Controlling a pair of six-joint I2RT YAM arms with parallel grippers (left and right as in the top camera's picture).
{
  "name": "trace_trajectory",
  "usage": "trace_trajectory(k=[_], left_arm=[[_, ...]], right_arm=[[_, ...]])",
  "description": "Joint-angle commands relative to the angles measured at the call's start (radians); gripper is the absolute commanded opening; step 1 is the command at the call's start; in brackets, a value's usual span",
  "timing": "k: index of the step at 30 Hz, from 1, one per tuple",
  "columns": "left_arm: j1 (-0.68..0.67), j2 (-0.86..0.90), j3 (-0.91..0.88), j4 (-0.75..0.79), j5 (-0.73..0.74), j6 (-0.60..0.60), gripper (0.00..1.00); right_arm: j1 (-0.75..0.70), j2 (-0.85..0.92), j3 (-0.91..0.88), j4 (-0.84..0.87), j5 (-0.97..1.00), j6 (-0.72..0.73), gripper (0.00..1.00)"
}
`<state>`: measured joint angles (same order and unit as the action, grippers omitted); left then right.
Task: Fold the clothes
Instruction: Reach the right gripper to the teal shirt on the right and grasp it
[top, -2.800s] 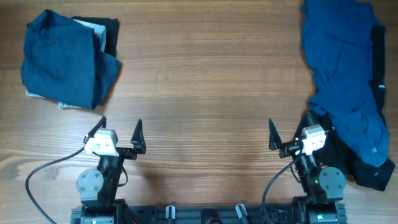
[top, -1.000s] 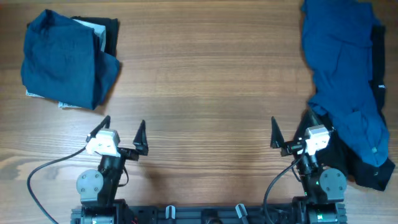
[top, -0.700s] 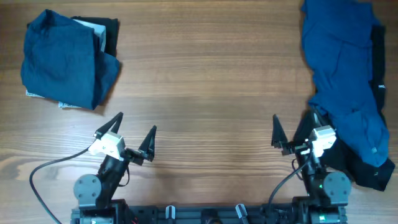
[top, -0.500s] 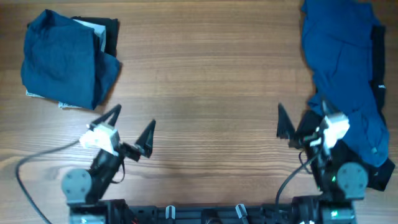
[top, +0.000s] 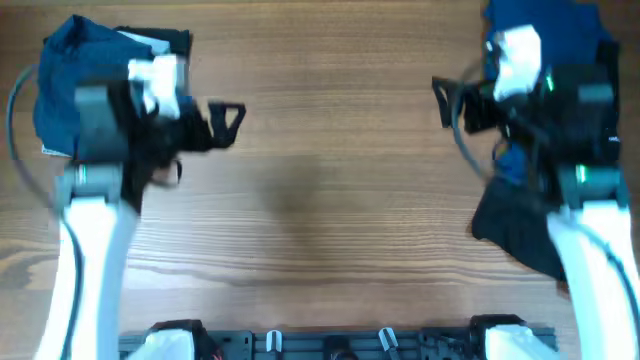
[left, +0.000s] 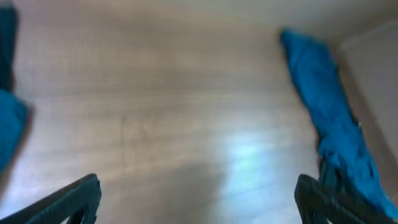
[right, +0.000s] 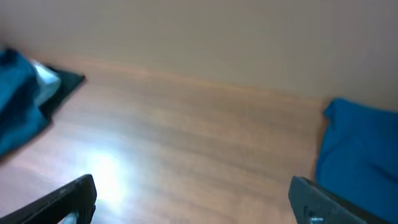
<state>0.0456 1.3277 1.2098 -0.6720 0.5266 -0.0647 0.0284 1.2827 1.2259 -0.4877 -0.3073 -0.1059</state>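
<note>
The light is soft and even, falling from above, bright with no harsh shadow. In the overhead view the table (top: 330, 60) grain is crisp, yet both arms are smeared by motion blur, the left tool (top: 228, 122) and right tool (top: 442, 103) ghosted at their edges; a faint diffuse shadow lies mid-table. Both wrist views are mostly soft, each with a pale glare patch on the wood, but the dark fingers (left: 81, 193) at the near corners are in focus.

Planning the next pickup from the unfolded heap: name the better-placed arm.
Right. The right end effector hangs by the unfolded blue heap; the left end effector is across the table, near the folded stack.
</note>
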Motion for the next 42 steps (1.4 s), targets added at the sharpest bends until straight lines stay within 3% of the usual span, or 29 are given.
trace_trajectory(k=[1, 9, 12, 17, 28, 33, 37, 41, 42], left_arm=[[-0.005, 0.197, 0.116, -0.045, 0.015, 0.061, 1.00], [-0.006, 0.389, 0.118, -0.063, 0.102, 0.057, 1.00], [-0.010, 0.402, 0.118, -0.047, 0.136, 0.057, 1.00], [-0.047, 0.402, 0.118, 0.007, 0.134, 0.057, 1.00], [-0.207, 0.402, 0.118, 0.078, 0.063, 0.057, 1.00], [-0.247, 0.402, 0.118, 0.097, 0.039, 0.057, 1.00], [-0.260, 0.402, 0.118, 0.121, 0.040, 0.056, 1.00], [-0.260, 0.402, 0.118, 0.132, 0.040, 0.057, 1.00], [-0.260, 0.402, 0.118, 0.132, 0.040, 0.057, 1.00]], right_arm=[[0.006, 0.196, 0.079, -0.037, -0.016, -0.048, 1.00], [0.005, 0.496, 0.078, -0.093, -0.035, -0.040, 1.00], [-0.014, 0.543, 0.078, -0.101, -0.013, 0.064, 1.00], [-0.122, 0.526, 0.079, -0.132, 0.238, 0.383, 1.00], [-0.332, 0.528, 0.014, -0.161, 0.454, 0.454, 0.98], [-0.364, 0.528, -0.056, -0.153, 0.477, 0.456, 0.84], [-0.365, 0.528, -0.116, -0.111, 0.510, 0.455, 0.81], [-0.365, 0.528, -0.146, -0.083, 0.510, 0.453, 0.65], [-0.365, 0.528, -0.148, -0.080, 0.510, 0.452, 0.56]])
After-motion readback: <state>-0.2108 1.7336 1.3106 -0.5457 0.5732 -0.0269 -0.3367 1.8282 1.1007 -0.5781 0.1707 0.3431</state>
